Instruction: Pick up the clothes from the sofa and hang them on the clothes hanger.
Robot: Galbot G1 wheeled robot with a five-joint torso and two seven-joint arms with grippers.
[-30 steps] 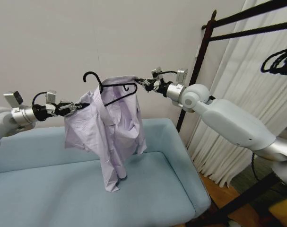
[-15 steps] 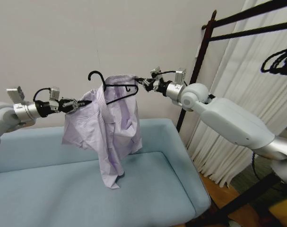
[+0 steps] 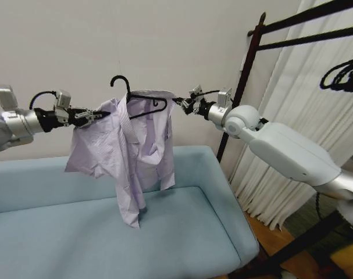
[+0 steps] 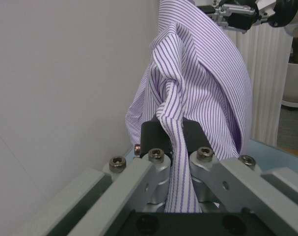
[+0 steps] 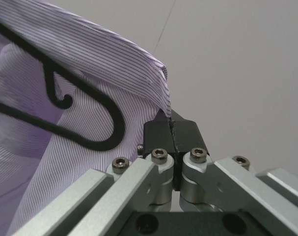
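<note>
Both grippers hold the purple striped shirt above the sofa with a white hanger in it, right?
No, the hanger is black, as the right wrist view shows. The left gripper and right gripper do hold the shirt above the sofa.

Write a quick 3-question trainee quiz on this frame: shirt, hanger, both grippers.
1. True or false: the left gripper is open and clear of the shirt.
2. The right gripper is shut on: A) the hanger's hook, B) the shirt's edge, C) nothing.
3. Fill in: the shirt is draped over a black ____.

Key: 1 false, it is shut on the shirt. 2 B. 3 hanger.
</note>
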